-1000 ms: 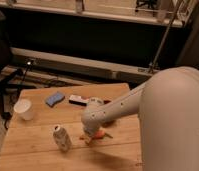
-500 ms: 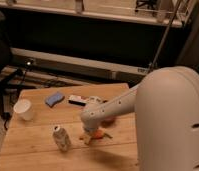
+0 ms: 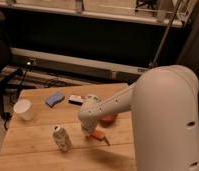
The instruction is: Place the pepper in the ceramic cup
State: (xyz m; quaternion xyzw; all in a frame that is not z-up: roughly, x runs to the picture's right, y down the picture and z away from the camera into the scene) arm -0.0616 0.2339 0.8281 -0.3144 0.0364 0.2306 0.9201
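The pepper (image 3: 98, 135) is a small orange-red tapered piece lying on the wooden table (image 3: 38, 155), just right of the silver can. The ceramic cup (image 3: 23, 109) is plain white and stands upright near the table's left edge, well apart from the pepper. My gripper (image 3: 88, 130) hangs at the end of the big white arm, low over the table and right beside the pepper's left end. The arm hides most of the gripper.
A silver can (image 3: 61, 138) stands between the cup and the pepper. A blue sponge (image 3: 55, 98) and a small dark-and-white object (image 3: 75, 99) lie at the back. A reddish-orange bowl (image 3: 109, 120) sits partly behind the arm. The arm's bulk (image 3: 163, 120) covers the table's right side.
The arm has barely moved, its bulk still filling much of the right side. The gripper stays low by the pepper. The cup, can and sponge have not moved.
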